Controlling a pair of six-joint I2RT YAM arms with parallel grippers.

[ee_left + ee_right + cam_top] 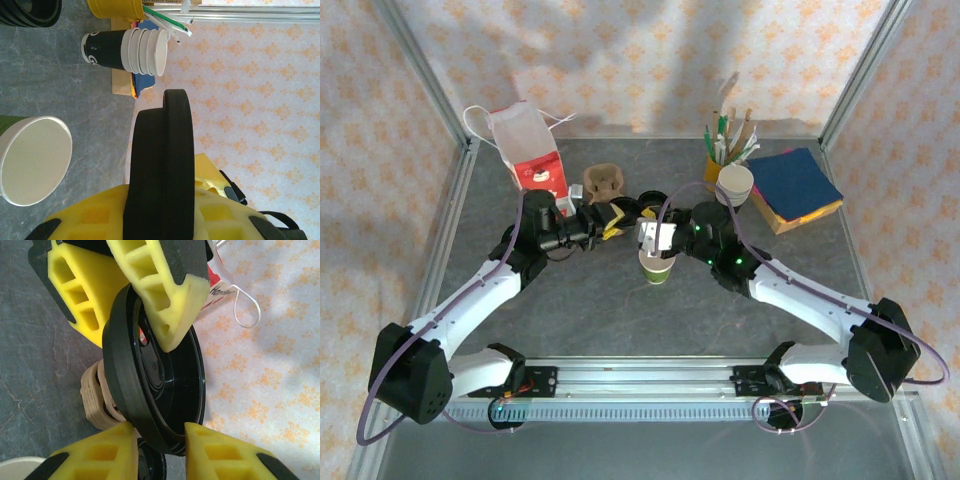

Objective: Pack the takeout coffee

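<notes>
The left gripper (612, 221) pinches the lid (150, 385) on edge; it is round, rigid black plastic with a raised rim. The right gripper (159, 434) straddles its lower rim — whether it grips, I cannot tell. It should clamp squarely before the left lets go. The cup (657, 266) — green paper, open-topped — stands at the middle of the table (620, 320), just beside the right gripper.

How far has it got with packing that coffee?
Done: a green cup stands open mid-table. In hand: the left gripper pinches a black lid; the right gripper brackets its edge. Left: lid the cup, then pack it, likely into the white bag.
</notes>
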